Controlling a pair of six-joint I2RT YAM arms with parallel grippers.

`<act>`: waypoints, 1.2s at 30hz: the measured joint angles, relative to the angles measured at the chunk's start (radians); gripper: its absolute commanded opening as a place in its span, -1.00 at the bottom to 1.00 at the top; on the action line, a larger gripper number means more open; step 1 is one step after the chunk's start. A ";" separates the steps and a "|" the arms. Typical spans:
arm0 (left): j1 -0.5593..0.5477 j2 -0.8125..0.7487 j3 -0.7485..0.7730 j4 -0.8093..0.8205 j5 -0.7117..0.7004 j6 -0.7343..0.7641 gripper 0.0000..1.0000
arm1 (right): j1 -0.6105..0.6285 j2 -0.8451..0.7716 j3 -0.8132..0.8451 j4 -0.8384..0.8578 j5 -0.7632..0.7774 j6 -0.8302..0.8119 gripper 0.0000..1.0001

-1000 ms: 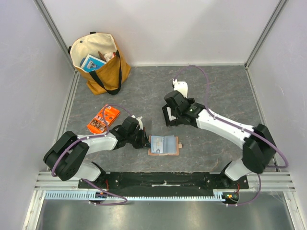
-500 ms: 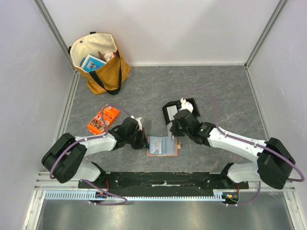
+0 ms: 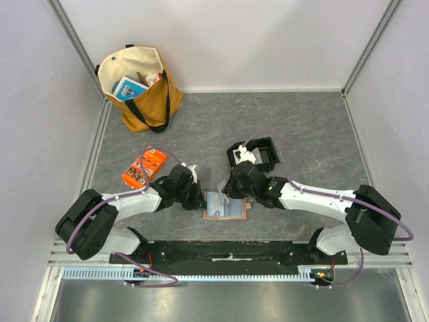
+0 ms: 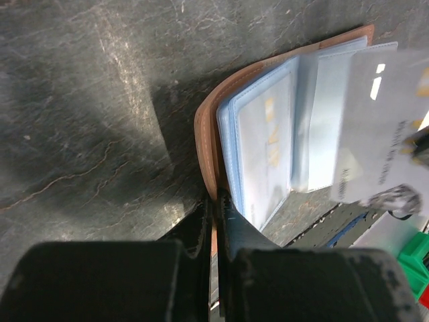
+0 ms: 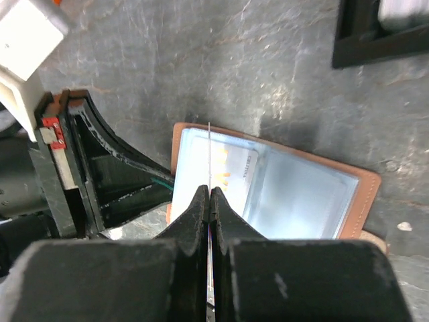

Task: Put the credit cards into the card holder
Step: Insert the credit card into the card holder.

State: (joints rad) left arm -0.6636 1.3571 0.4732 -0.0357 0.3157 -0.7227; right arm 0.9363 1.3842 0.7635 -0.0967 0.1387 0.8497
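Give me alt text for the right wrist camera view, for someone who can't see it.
The right gripper, jaws shut on a credit card seen edge-on, holds it over the open card holder on the grey table. A black tray sits at the top right.

Off-task items on your table

You'll find a mustard-and-cream tote bag (image 3: 149, 100) standing open in the far corner at 11 o'clock, with black straps (image 3: 142, 107) hanging down its front. A blue-and-white box or book (image 3: 129, 88) shows inside it, among other items too small to tell. An orange printed packet (image 3: 144, 168) lies flat and tilted at about 9 o'clock from the table's middle, well apart from the bag. A black two-compartment tray (image 3: 268, 142) sits near the centre, toward 1 o'clock. Everything rests on a dark grey marbled table top (image 3: 315, 127), with pale walls (image 3: 234, 40) around it and a metal rail (image 3: 214, 274) along the edge at 6 o'clock.
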 measured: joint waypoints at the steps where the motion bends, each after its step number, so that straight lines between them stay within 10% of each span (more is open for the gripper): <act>1: 0.000 -0.003 -0.001 -0.004 -0.001 0.000 -0.96 | 0.015 0.008 0.001 0.005 0.005 0.005 -1.00; 13: 0.000 -0.093 -0.017 -0.042 -0.001 -0.002 -0.96 | 0.255 0.104 0.091 0.022 0.324 0.086 -1.00; 36: 0.000 -0.109 -0.029 -0.045 -0.001 -0.003 -0.97 | 0.287 0.192 0.135 0.001 0.472 0.104 -1.00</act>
State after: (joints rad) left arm -0.6636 1.2480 0.4438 -0.0811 0.3149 -0.7261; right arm 1.2232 1.5764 0.8986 -0.0956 0.6106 0.9539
